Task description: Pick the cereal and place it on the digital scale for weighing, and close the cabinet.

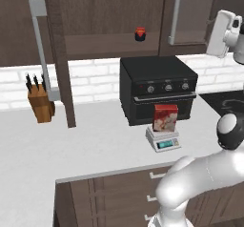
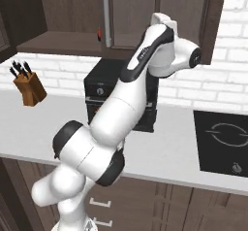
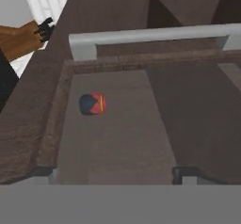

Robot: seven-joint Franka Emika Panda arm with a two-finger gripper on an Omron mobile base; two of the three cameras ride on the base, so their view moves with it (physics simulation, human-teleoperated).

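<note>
The red cereal box [image 1: 165,118] stands upright on the white digital scale [image 1: 163,140], on the counter in front of the black oven. Above them the dark brown cabinet [image 1: 109,11] is open: its left door [image 1: 63,64] stands swung out edge-on, its silver handle [image 1: 40,45] facing left. My gripper [image 3: 115,175] is high at the right, in front of the cabinet's right door [image 1: 193,11], and is open with nothing between its fingers. In the hand view that door's bar handle [image 3: 155,35] runs across the top, over the open shelf.
A tiny red-and-black jar [image 1: 140,34] [image 3: 92,104] sits on the cabinet shelf. The black oven [image 1: 157,90] stands behind the scale. A knife block [image 1: 40,102] is at the left of the counter and a cooktop [image 2: 224,140] at the right.
</note>
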